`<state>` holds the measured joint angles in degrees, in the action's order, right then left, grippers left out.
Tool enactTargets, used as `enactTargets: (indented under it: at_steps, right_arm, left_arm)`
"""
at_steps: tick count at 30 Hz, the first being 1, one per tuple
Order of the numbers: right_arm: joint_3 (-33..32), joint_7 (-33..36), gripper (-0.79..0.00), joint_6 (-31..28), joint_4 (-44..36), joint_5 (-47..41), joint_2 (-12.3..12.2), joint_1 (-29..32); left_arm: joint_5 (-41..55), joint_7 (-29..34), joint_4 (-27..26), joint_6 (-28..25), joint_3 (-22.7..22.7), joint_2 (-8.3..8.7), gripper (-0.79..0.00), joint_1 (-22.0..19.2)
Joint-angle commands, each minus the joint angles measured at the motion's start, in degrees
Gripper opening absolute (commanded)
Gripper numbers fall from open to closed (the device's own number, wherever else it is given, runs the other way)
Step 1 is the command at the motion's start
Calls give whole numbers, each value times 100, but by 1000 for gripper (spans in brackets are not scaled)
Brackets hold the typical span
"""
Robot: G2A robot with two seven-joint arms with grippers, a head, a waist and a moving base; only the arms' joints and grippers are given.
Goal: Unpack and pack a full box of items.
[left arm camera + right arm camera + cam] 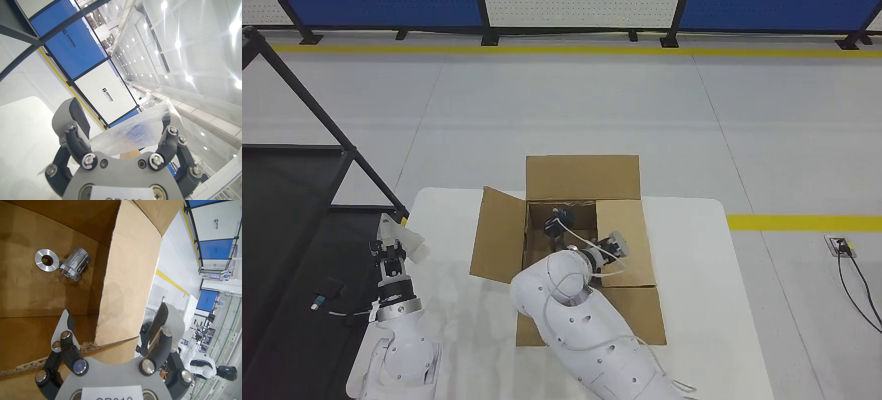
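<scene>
stands the left gripper [120, 111] upright near the left edge of the table [702, 300], jaws wide with a clear bag [132, 130] lying across them, and holds the right gripper [115, 309] over the right flap of the open cardboard box [130, 275], jaws wide and empty, with a metal ring [46, 260] and a grey cylinder [75, 262] in the box.

Box [34, 298]: matt brown cardboard, torn edge rough. Ring [40, 264]: bright machined metal. Ribbed sleeve [75, 263]: dull grey metal. Bag [136, 130]: thin translucent plastic.
</scene>
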<state>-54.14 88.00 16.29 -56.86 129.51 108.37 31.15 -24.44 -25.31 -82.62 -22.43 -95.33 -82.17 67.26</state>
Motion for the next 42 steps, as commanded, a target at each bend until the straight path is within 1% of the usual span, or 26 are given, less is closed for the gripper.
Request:
enactTargets:
  at_steps: [1, 8, 12, 16, 22, 28, 31, 35, 39, 42]
  right_arm:
    - [-180, 0, 0, 0, 259, 207, 145, -64]
    - [-867, 0, 0, 0, 976, 818, 532, -257]
    - [-1131, 0, 0, 0, 988, 1015, 620, -299]
    - [-1237, 0, 0, 0, 766, 1247, 642, -202]
    - [-1343, 0, 0, 0, 163, 1612, 632, 110]
    - [-1279, 0, 0, -1, -180, 1753, 617, 354]
    - [-1171, 0, 0, -1, -60, 1613, 607, 332]
    - [-1090, 0, 0, -1, 296, 1368, 604, 181]
    - [-1218, 0, 0, -1, 767, 1372, 618, -37]
    - [-1312, 0, 0, -1, 974, 1341, 644, -156]
  left_arm:
    - [7, 0, 8, -9, 3, 0, 0, -5]
    - [22, -22, 12, -35, -5, 1, 0, -14]
    - [35, -25, 13, -52, -5, 1, 0, -10]
    - [76, 17, -33, -99, 2, 1, 0, 25]
    - [125, 72, -114, -149, -8, 5, 0, 72]
    - [158, 94, -153, -188, -18, 7, 0, 110]
    - [167, 82, -140, -205, -25, 8, 0, 125]
    - [177, 49, -126, -234, -39, 8, 0, 149]
    - [207, 45, -141, -239, -56, 9, 0, 179]
    - [221, 44, -165, -239, -67, 9, 0, 200]
